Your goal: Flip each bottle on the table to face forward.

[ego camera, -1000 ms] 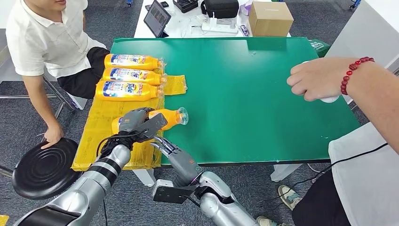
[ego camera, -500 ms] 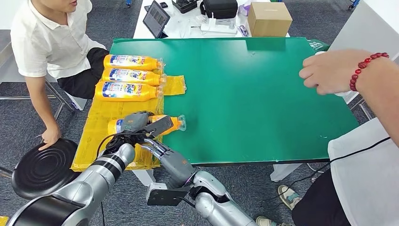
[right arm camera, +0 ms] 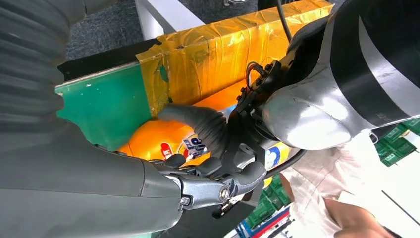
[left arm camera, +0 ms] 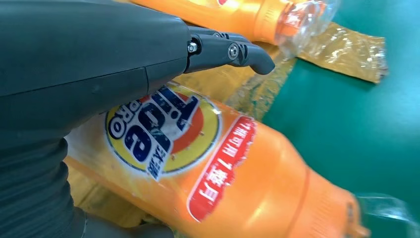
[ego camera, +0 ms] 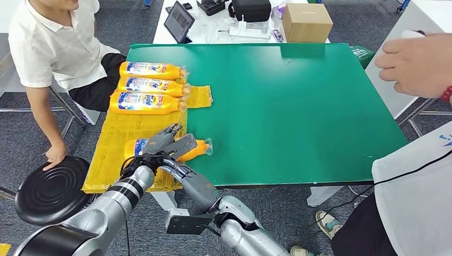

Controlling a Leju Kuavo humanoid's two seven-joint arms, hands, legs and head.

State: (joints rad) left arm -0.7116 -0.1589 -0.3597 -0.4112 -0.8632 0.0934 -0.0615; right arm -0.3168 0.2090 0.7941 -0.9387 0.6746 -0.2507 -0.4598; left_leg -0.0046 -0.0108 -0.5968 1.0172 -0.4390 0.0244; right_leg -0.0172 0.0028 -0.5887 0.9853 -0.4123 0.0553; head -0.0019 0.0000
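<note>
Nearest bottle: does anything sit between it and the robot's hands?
Nothing visible does. The left hand already lies over the nearest bottle, label up in the left wrist view, and the right hand is close beside it at the table edge. The other three bottles lie apart, farther back.

Silver arms with black bands and a black cable near the left wrist; each robot hand, left [ego camera: 162, 143] and right [ego camera: 187, 175], has grey covers, darker fingers and visible screws.

Green table [ego camera: 298, 106] lies open rightward; three bottles [ego camera: 146, 85] crowd its far-left edge.
</note>
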